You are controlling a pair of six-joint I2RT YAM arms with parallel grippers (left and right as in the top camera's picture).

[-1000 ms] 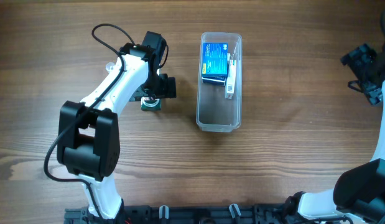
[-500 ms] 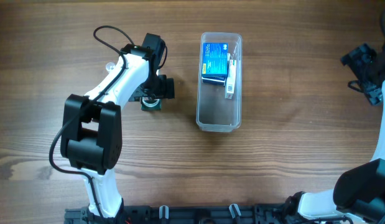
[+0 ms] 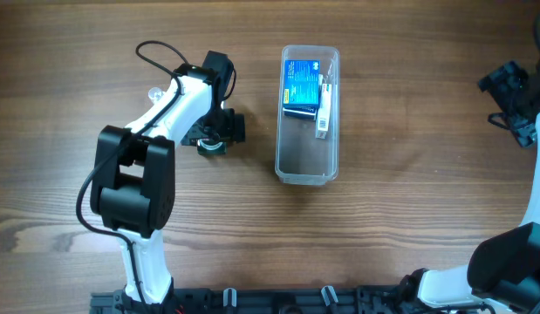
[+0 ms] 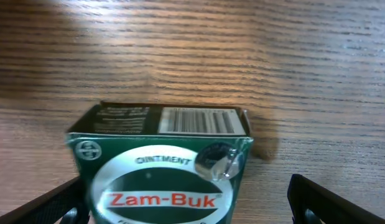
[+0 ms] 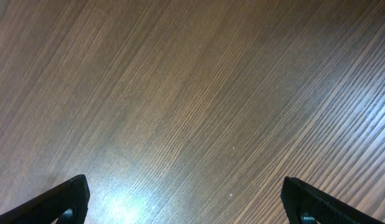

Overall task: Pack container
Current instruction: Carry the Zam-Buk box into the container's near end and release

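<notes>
Right of the left gripper (image 3: pixel 215 131), jaws wide apart above a green box (image 4: pixel 161 165): the container (image 3: pixel 306 160), near.

From overhead we look straight down on the brown wood-grain table (image 3: pixel 400 218). Our left wrist view sits low and very close to the small dark-green cardboard ointment box (image 4: pixel 161 162), which overhead also shows. Our right wrist view faces the tabletop close up.

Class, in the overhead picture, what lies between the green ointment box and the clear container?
A finger of the left gripper and bare wooden table separate the ointment box from the container, as the overhead view shows.
</notes>
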